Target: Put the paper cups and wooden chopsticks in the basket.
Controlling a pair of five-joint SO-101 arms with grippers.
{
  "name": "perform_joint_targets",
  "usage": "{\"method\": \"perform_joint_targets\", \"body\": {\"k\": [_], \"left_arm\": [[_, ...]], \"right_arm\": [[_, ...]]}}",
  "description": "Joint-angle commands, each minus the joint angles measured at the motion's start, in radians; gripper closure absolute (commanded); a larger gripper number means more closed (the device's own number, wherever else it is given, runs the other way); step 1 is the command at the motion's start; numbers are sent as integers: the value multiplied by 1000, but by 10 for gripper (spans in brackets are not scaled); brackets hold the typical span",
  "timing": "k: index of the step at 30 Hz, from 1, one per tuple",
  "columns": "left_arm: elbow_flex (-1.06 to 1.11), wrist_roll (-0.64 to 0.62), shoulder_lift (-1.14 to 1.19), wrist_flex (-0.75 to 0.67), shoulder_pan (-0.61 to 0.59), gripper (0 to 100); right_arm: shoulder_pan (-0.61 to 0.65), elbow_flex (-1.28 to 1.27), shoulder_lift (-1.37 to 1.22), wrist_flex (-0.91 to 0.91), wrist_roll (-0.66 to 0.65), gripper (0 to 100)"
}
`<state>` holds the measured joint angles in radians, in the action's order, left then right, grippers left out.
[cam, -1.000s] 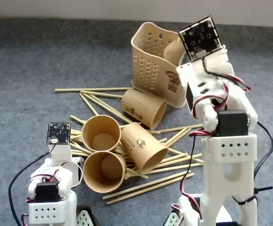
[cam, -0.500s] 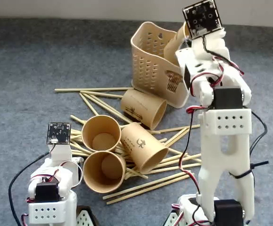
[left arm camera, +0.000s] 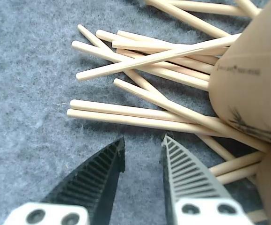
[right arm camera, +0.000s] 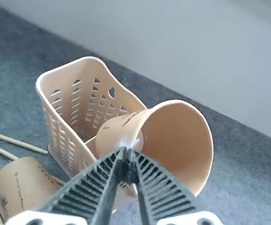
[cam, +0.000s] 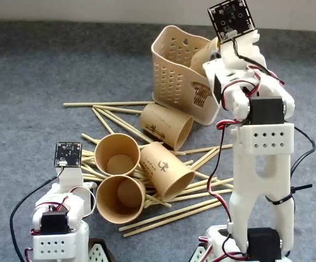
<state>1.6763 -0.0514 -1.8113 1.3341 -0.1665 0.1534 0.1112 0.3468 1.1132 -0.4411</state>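
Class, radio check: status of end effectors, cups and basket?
Right end effector shut on paper cup at basket rim. Left end effector open above chopsticks. Four cups outside.

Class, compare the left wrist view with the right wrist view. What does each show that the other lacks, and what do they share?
Left wrist view, not the right: the left tool, open and empty, low over the floor.

Right wrist view, not the left: the right tool shut on the wall of the held cup, which is tilted at the rim of the basket, with a pale wall behind.

Both: grey carpet, loose chopsticks, and paper cups.
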Motion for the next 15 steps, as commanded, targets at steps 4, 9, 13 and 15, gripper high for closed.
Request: {"method": "perform_joint_targets", "body": {"k": [4, 9, 13, 15], "left_arm": [[19, 0, -7, 2, 1, 863], [19, 0, -7, 2, 1, 863], [19, 0, -7, 2, 1, 863], [19, 0, -7, 2, 1, 863]], "right_arm": [[10, 122, 5, 97, -34, 981], [8, 120, 5, 101, -31, 888], [8, 120, 4, 94, -3, 836], [7, 120, 4, 93, 18, 836]]}}
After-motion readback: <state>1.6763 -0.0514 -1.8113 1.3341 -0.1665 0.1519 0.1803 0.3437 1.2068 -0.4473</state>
